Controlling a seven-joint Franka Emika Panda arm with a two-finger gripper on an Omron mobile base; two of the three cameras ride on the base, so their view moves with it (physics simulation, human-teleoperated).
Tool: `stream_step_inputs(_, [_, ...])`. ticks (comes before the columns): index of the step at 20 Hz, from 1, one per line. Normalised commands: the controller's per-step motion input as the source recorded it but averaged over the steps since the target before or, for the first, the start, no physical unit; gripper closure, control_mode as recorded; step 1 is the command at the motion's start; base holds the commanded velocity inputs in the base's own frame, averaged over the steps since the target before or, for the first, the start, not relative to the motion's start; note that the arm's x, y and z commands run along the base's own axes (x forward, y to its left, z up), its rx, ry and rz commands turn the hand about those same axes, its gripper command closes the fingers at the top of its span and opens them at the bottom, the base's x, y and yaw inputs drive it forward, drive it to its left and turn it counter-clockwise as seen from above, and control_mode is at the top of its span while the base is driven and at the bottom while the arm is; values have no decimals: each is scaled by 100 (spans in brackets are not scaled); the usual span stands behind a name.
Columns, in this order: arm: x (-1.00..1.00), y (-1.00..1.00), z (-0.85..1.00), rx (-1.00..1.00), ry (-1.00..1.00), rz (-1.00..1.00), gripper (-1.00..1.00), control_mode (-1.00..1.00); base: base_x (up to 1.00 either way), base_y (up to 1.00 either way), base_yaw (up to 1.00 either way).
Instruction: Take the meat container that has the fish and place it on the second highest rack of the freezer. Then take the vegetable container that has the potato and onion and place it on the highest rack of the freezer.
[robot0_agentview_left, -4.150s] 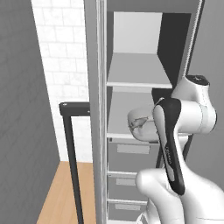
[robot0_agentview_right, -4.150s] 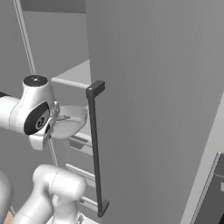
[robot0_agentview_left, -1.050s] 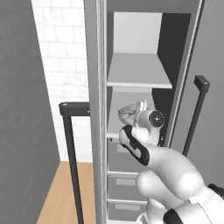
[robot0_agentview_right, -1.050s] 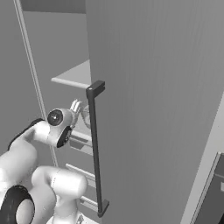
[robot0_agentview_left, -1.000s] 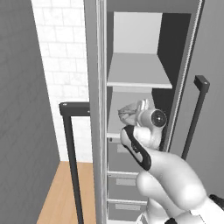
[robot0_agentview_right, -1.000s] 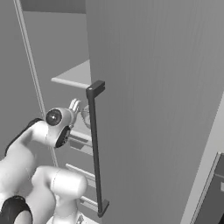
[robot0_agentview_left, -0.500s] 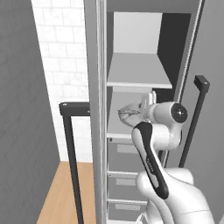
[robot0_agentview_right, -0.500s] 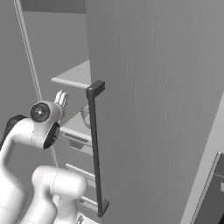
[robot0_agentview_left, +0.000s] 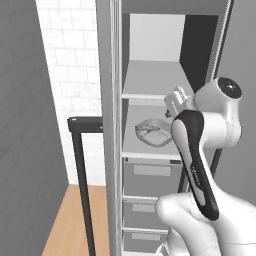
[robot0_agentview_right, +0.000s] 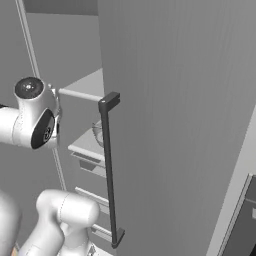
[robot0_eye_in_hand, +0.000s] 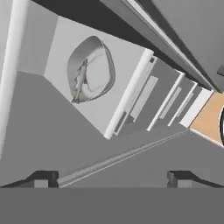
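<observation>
Jaws are spread wide with nothing between them; you can see their two dark tips far apart at the bottom of the hand view, up in the air away from the tub. Your gripper (robot0_eye_in_hand: 111, 177) looks at the freezer (robot0_agentview_left: 150, 75), which stands open with its big grey door (robot0_agentview_right: 175, 125) swung out and a long dark handle (robot0_agentview_right: 110, 170) on it. Inside, the highest rack (robot0_agentview_left: 152, 82) is bare. On the second shelf (robot0_agentview_left: 150, 147) just under it sits the meat container (robot0_agentview_left: 154, 134). The fish (robot0_eye_in_hand: 80, 78) lies inside that tub.
</observation>
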Motion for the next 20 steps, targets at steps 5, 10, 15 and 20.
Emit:
stream_step_inputs(5, [-100,-12,6,-32,9,32,-100,-100,0,0,0])
stream_step_inputs(10, [-100,-11,-2,-26,0,42,-100,-100,0,0,0])
stream_step_inputs(15, [-78,-2,-6,-20,0,48,-100,-100,0,0,0])
stream_step_inputs(20, [-67,0,0,-12,-4,15,-100,100,-20,0,0])
